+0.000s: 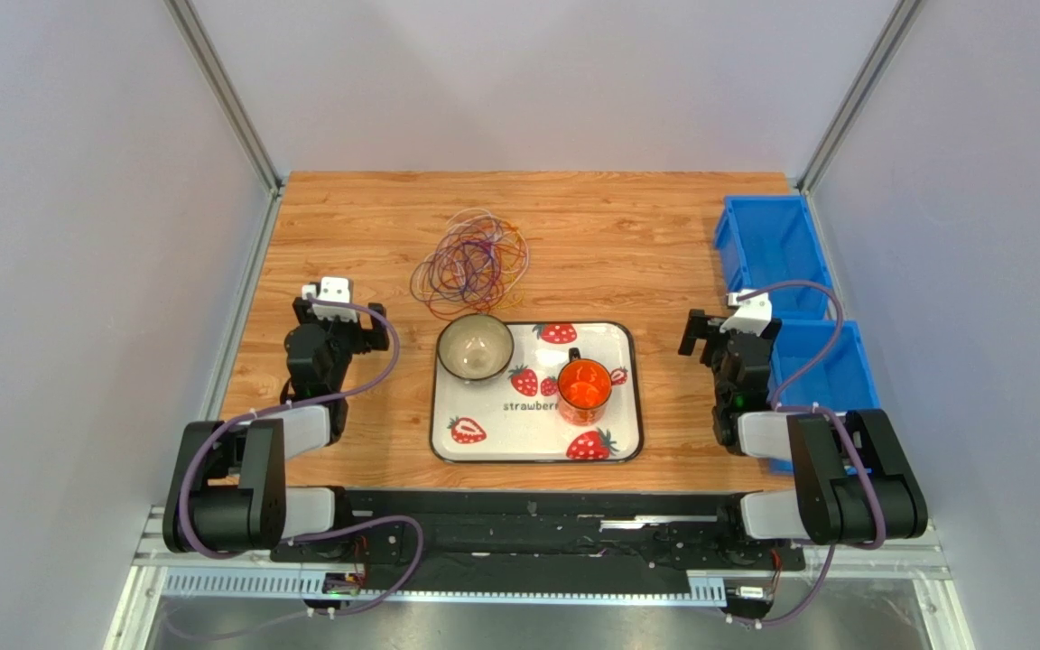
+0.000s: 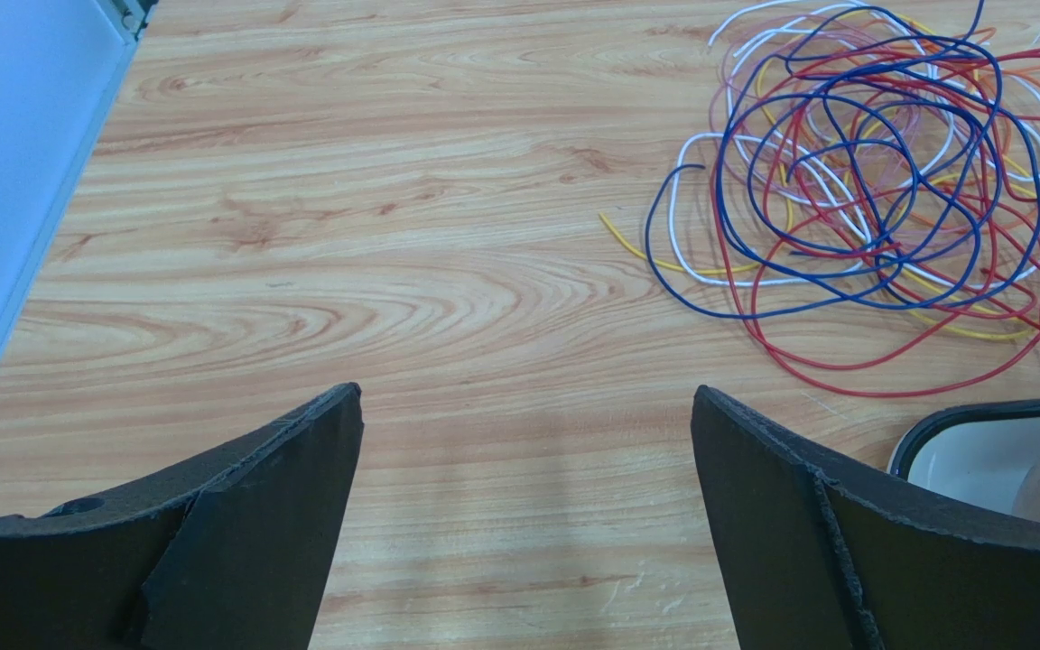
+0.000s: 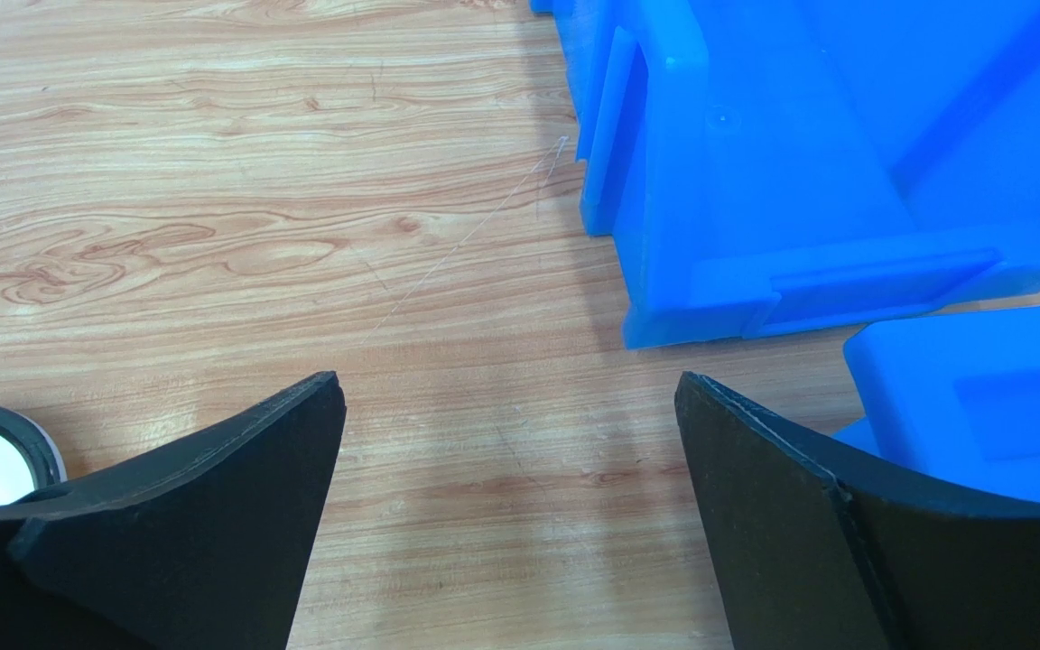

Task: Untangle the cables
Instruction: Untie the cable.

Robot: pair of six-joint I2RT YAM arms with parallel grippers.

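Note:
The cables (image 1: 470,260) lie in one tangled heap of thin loops on the wooden table, just behind the tray. In the left wrist view the cables (image 2: 878,176) show blue, red, white, yellow and orange strands at the upper right. My left gripper (image 1: 332,301) is open and empty over bare wood, left of the heap; its jaws stand wide apart (image 2: 526,406). My right gripper (image 1: 733,322) is open and empty at the right side, next to the blue bins, jaws wide apart (image 3: 509,393).
A white strawberry tray (image 1: 621,447) holds a bowl (image 1: 474,347) and an orange mug (image 1: 584,386). Two blue bins (image 1: 772,244) stand along the right edge and fill the right wrist view's upper right (image 3: 810,163). Grey walls enclose the table.

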